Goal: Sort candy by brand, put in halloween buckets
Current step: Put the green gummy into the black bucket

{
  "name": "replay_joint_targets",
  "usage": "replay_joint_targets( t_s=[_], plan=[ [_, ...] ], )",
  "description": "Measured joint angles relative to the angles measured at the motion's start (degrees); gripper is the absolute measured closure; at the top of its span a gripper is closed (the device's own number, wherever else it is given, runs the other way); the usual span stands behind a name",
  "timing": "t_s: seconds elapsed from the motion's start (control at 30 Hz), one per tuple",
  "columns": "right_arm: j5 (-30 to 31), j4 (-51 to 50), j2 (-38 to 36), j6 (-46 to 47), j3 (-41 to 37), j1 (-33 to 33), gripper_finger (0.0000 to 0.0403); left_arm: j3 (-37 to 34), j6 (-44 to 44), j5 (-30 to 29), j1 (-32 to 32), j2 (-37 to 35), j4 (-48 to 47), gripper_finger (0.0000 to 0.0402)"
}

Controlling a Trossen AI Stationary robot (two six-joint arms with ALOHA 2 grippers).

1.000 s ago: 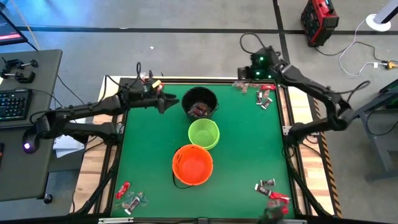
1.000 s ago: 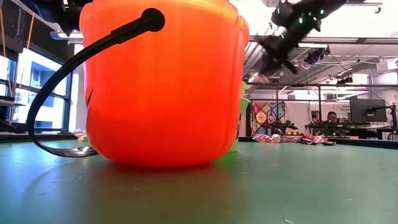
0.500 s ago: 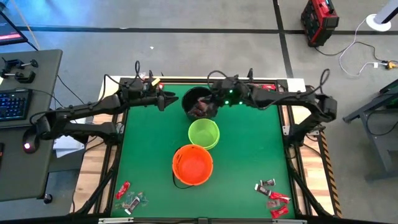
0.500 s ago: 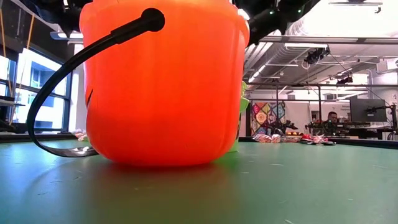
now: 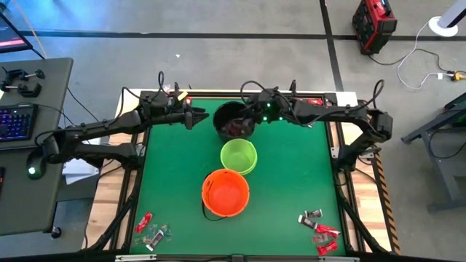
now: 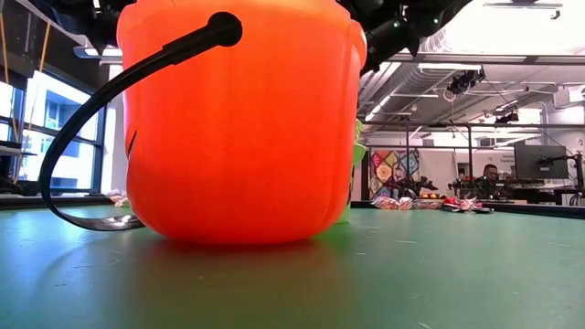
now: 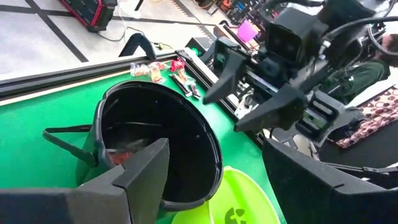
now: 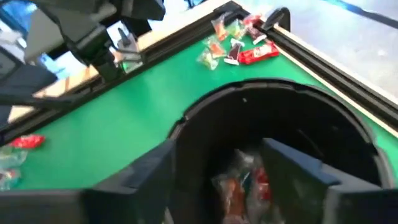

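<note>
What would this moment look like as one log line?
right claw: open, over black bucket | left claw: open, beside it | candy inside

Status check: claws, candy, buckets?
Right claw open above black bucket, candy inside. Left claw open beside it, empty. Green bucket, orange bucket clear.

Right hand (image 5: pixel 250 118) swung from far-right candy pile to over black bucket (image 5: pixel 231 116), fingers apart

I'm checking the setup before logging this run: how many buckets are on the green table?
3, in a line down the middle: the black bucket at the far end under the right tool, the lime green bucket in the middle, the orange bucket nearest. None looks hidden.
</note>
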Motion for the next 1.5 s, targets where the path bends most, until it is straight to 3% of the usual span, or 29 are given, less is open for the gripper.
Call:
replay_joint_targets(
  t_s=[0.1, 0.23, 0.33, 0.4, 0.57, 0.77, 0.9, 1.07, 1.5],
  plan=[
    [0.4, -7.3, -0.3, -3.1, 4.9, -1.8, 0.0126, 0.0, 0.0, 0.0, 0.0, 0.0, 0.0, 0.0151],
    [6.8, -19.7, -0.5, -7.5, 12.8, -6.6, 0.012, 0.0, 0.0, 0.0, 0.0, 0.0, 0.0, 0.0151],
    [7.3, -23.7, -0.5, -9.2, 16.6, -10.9, 0.0121, 0.5, -2.9, -3.6, 0.5, 0.0, -2.2, 0.0151],
    [6.5, -25.1, -0.5, -8.8, 18.2, -13.7, 0.0121, 3.8, -5.6, -8.8, 2.7, 0.6, -12.5, 0.0153],
    [3.1, -26.3, -0.5, -8.0, 19.1, -18.7, 0.0121, 17.2, 0.5, -16.6, 11.5, 7.9, -42.9, 0.0166],
    [2.2, -28.3, -0.5, -7.0, 19.1, -20.2, 0.0121, 21.4, 1.5, -17.8, 17.1, 19.3, -57.6, 0.018],
    [2.2, -29.1, -0.5, -7.2, 19.1, -20.0, 0.0121, 20.9, 2.2, -22.0, 17.5, 26.2, -59.4, 0.019],
    [2.2, -29.0, -0.5, -7.2, 19.1, -19.9, 0.0121, 20.9, 7.7, -22.8, 18.0, 31.8, -56.9, 0.0195],
    [2.2, -31.7, -0.5, -7.2, 19.1, -19.9, 0.0121, 20.9, 23.8, -22.2, 21.8, 38.1, -57.0, 0.0195]
  ],
)
